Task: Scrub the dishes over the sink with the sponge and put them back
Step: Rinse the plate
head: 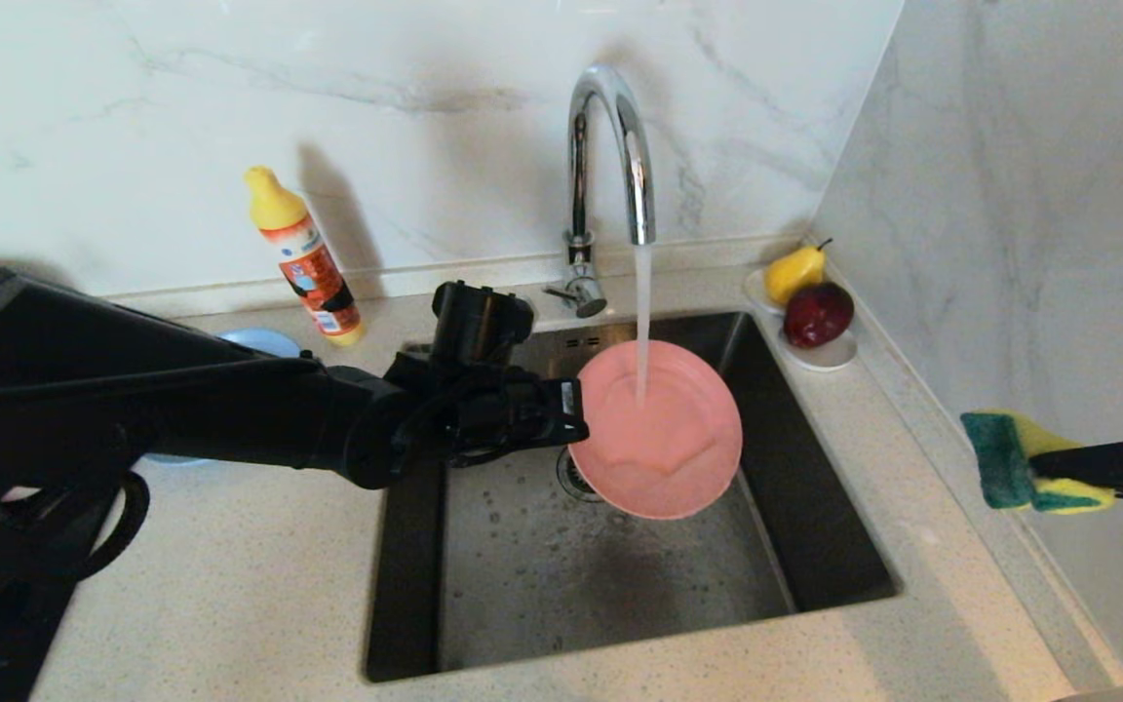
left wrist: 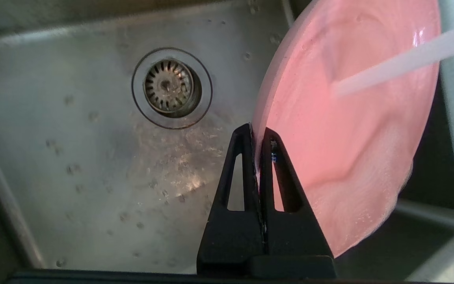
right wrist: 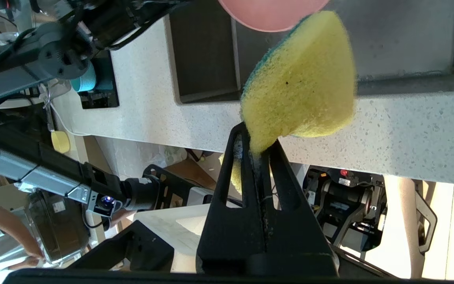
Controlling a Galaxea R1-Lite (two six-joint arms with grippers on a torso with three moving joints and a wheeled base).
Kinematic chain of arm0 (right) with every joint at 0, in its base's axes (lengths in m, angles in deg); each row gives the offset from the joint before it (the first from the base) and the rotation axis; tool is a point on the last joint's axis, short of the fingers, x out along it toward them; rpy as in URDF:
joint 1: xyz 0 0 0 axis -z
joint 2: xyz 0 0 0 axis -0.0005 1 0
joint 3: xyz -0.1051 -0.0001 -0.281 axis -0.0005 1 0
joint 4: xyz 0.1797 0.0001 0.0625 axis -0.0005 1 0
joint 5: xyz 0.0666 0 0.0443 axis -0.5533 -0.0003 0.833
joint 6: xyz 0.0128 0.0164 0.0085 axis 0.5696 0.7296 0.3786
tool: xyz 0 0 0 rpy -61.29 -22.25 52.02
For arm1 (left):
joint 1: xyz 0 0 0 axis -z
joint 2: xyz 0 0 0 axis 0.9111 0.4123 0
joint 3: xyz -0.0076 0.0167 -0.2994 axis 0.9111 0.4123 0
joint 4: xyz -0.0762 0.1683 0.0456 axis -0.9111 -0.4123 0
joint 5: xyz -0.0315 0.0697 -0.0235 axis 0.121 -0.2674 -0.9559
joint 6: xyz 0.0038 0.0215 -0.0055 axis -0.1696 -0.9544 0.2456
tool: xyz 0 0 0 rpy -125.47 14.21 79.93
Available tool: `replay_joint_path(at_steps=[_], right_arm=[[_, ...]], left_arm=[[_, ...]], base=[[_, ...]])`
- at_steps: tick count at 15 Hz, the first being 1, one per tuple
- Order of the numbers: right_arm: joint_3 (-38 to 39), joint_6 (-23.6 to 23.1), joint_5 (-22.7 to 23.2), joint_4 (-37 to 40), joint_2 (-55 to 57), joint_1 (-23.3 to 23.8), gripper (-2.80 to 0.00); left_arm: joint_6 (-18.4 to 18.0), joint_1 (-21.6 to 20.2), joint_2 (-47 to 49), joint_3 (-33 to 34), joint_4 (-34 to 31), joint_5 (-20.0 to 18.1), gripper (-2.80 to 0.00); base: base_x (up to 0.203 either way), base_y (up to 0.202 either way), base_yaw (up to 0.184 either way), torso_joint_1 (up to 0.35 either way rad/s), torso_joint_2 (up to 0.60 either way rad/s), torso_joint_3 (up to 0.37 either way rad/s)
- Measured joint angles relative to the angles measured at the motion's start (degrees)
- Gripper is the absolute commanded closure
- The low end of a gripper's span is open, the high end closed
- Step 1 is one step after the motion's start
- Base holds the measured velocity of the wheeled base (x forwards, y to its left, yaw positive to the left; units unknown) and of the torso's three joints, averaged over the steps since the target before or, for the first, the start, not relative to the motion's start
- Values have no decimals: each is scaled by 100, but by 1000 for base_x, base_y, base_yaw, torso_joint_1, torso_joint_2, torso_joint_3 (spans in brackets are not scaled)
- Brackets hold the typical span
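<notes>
The left gripper is pinching the left rim of the pink plate, tilting it under the tap's stream above the sink, while, far right over the counter, the right gripper is clamping the sponge.

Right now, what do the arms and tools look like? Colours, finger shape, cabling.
Both arms are matte black. The left arm is a thick, boxy link narrowing to a rounded wrist, with black cables looped alongside and a small white marking near the tool. Left tool and right tool match: two flat black triangular fingers, each with a long triangular cut-out, on a black block base. Only a slim black piece of the right arm shows in the head view.
</notes>
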Motion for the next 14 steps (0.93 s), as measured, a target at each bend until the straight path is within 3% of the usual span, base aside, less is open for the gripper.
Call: replay_joint_path(at_steps=[9,12,14], right_arm=[[515,5,111,-339,-96,38,0],[561,-4,114,-344,-127,38,0],[604,0,116,-346,-127,30,0]], left_arm=[[201,133,400,-234,-88,631,0],[-106,-223,-55,226,-151,881,0],[-484,-523,-522,698,-110,1305,0]], base=[[0,0,0,0,0,0],[0,0,0,0,0,0],[0,0,0,0,0,0]])
